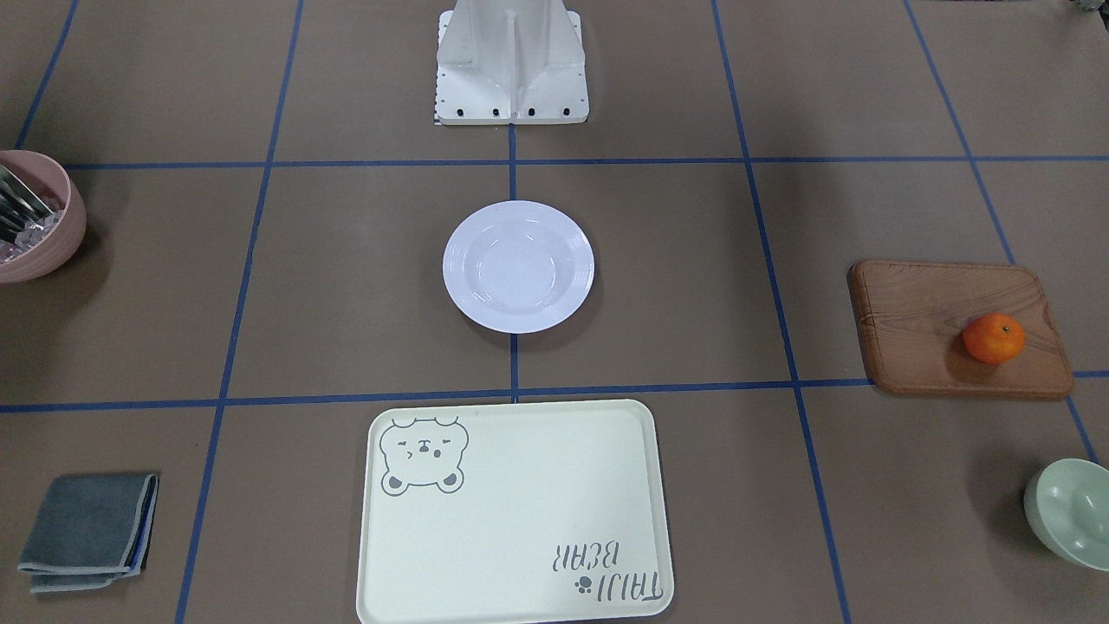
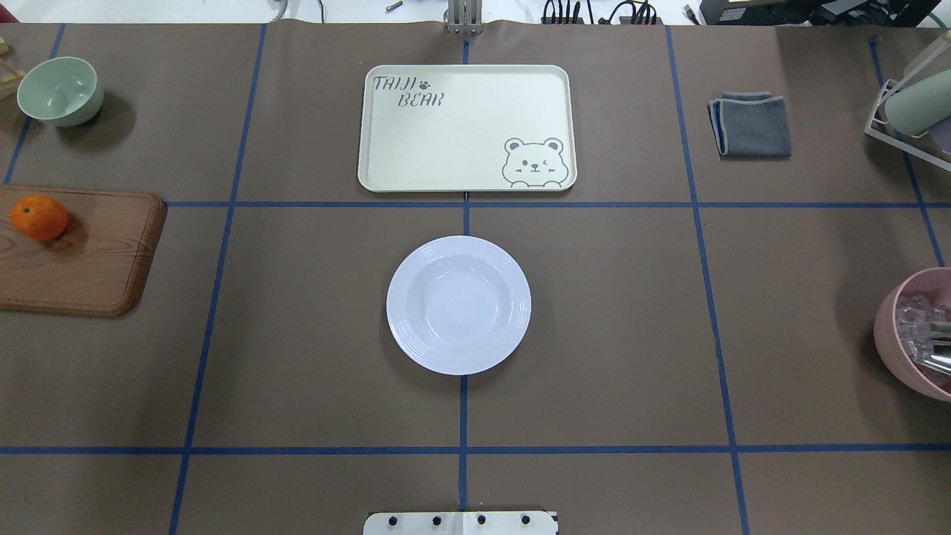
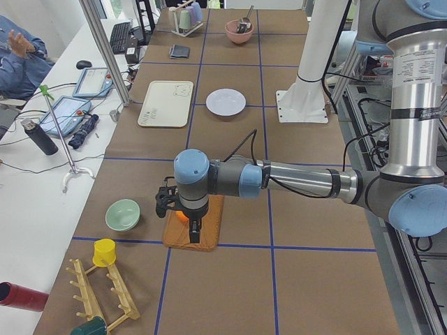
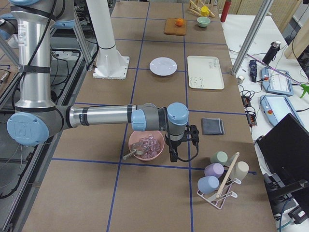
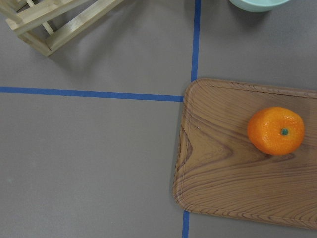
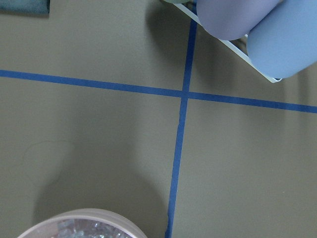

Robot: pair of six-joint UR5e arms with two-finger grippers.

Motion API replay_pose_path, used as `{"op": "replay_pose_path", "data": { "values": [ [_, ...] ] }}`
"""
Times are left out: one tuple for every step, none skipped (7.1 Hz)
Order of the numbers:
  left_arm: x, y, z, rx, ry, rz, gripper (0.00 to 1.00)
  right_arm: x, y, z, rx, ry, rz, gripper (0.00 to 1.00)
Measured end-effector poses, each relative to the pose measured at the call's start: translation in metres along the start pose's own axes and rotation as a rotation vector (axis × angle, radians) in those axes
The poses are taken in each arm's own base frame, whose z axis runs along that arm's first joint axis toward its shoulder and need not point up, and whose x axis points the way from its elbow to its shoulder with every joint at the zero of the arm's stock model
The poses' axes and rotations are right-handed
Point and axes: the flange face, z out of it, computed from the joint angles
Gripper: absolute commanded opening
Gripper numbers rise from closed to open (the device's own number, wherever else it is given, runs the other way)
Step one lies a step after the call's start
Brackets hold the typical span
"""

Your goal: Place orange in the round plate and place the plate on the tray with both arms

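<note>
- Small bright-orange mandarin (image 1: 993,338): lies on a brown wooden board with rounded corners (image 1: 918,321), toward one end of it, on the robot's left side of the table. The left wrist view shows its green stem dot facing up. In the exterior left view it is mostly hidden under the wrist.
- White glossy round deep plate with a ridged rim (image 1: 518,266): empty, at the table's centre over a blue tape line, apart from the mandarin and the board.
- Pale cream rectangular tray with a grey bear drawing and lettering (image 1: 520,511): empty, just beyond the plate from the robot's base, not touching it.
- Left gripper (image 3: 174,204): hangs above the board and the mandarin. It shows only in the exterior left view, so whether its jaws are parted or closed cannot be told. The overhead and front views show no arm at all.
- Right gripper (image 4: 188,135): hangs beside a pink bowl (image 4: 146,146) holding clear ice-like pieces and a metal utensil. It shows only in the exterior right view, so its jaw state cannot be told.
- Pale green bowl (image 1: 1070,511): near the board, at the table's edge.
- Folded grey cloth (image 1: 91,529): on the robot's right, well apart from the tray.
- White wire rack holding pastel cups (image 4: 219,176): near the pink bowl.
- Wooden peg rack (image 3: 105,293): at the table's left end.
</note>
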Motion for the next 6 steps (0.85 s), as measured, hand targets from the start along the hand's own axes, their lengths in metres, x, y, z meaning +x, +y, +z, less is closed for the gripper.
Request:
{"op": "replay_pose_path", "data": {
  "values": [
    [0.002, 0.000, -0.001, 0.003, 0.002, 0.006, 0.98, -0.001, 0.000, -0.001, 0.003, -0.005, -0.002, 1.00],
    [0.003, 0.001, 0.000, 0.006, 0.003, 0.012, 0.98, -0.003, 0.001, -0.003, 0.008, -0.009, -0.008, 1.00],
    [0.002, 0.003, 0.001, 0.010, 0.004, 0.017, 0.98, -0.005, 0.001, -0.004, 0.012, -0.011, -0.012, 1.00],
    [-0.001, 0.007, 0.004, 0.018, 0.005, 0.026, 0.98, -0.007, 0.003, -0.005, 0.016, -0.014, -0.018, 1.00],
    [-0.003, 0.011, 0.007, 0.026, 0.005, 0.033, 0.98, -0.010, 0.007, -0.007, 0.020, -0.020, -0.026, 1.00],
    [-0.004, 0.014, 0.009, 0.028, 0.005, 0.037, 0.98, -0.013, 0.012, -0.009, 0.024, -0.029, -0.035, 1.00]
  ]
}}
